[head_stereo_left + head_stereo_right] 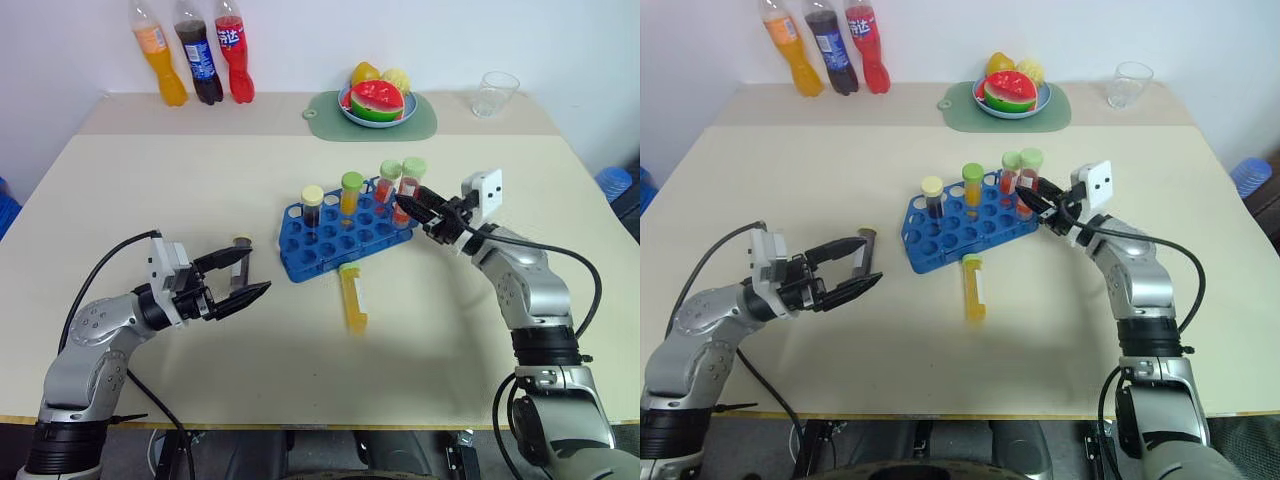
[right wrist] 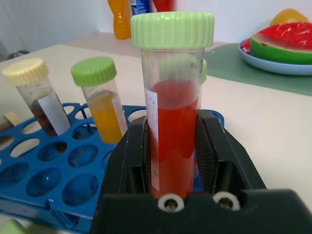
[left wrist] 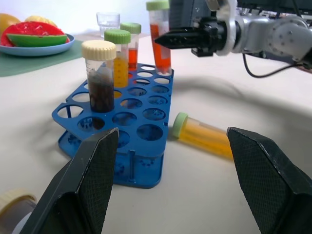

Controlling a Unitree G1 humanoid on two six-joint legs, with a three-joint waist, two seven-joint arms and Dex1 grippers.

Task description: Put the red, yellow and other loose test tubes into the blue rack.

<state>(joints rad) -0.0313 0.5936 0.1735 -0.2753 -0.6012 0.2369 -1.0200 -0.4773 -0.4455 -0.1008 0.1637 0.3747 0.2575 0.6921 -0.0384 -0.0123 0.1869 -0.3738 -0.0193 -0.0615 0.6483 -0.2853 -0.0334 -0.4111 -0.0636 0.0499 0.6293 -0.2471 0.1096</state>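
Nearest the robot, the left gripper [image 1: 243,283] hovered over the bench [image 1: 130,190] with its fingers [image 3: 87,180] spread wide and holding nothing. A tan-capped tube [image 1: 240,262] lay on the bench just beyond them. A yellow tube [image 1: 353,297] lay on its side on the bench, just in front of the blue rack [image 1: 335,240]. The rack held a dark tube [image 1: 312,207], an orange-yellow tube [image 1: 350,194] and a red tube [image 1: 387,182], all upright. At the rack's far right corner, the right gripper [image 2: 173,146] had its fingers [image 2: 209,151] clenched on another red tube [image 2: 171,126], which stood upright; whether its base sat in a hole could not be told. Judged step: seating this red tube. The next move would call for confirming it was seated, freeing it, then taking up the yellow tube and the tan-capped one. Beyond stood a fruit plate [image 1: 377,120], a glass [image 1: 495,93] and three soda bottles [image 1: 195,55].
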